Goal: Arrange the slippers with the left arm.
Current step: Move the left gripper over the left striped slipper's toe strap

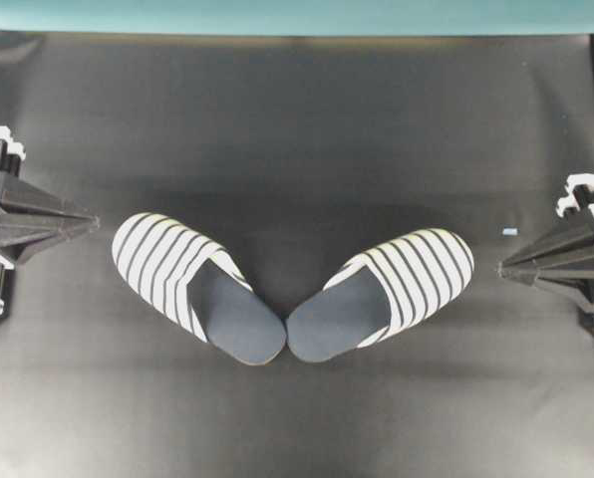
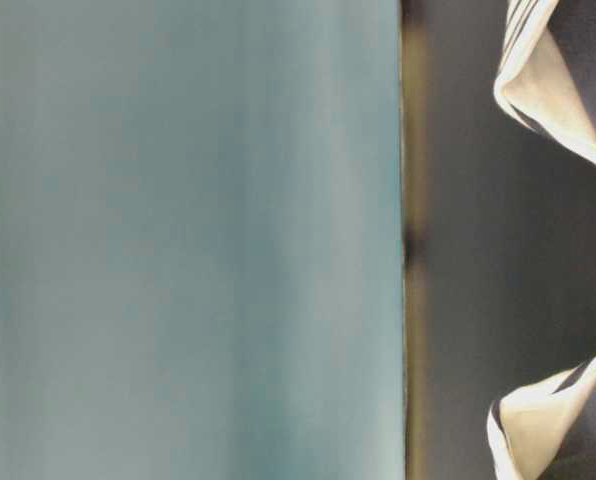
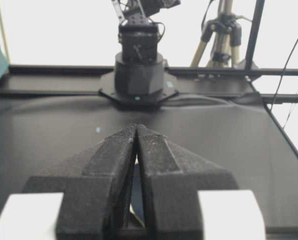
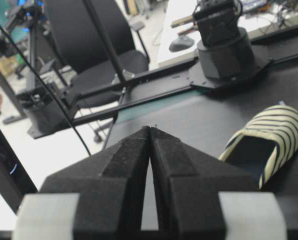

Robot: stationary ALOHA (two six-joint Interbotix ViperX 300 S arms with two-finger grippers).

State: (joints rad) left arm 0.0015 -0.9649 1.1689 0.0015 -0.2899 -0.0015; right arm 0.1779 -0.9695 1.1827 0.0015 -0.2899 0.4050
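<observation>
Two slippers lie mid-table in a V with their heels almost touching. The left slipper points its striped toe to the far left. The right slipper points its toe to the far right. My left gripper hovers at the table's left edge, a short way from the left slipper's toe, shut with nothing in it. My right gripper stays at the right edge, also shut and empty. One slipper shows in the right wrist view. Slipper edges show in the table-level view.
A small blue tag lies on the black mat near the right gripper. A teal wall borders the far edge of the table. The opposite arm's base stands across the table in the left wrist view.
</observation>
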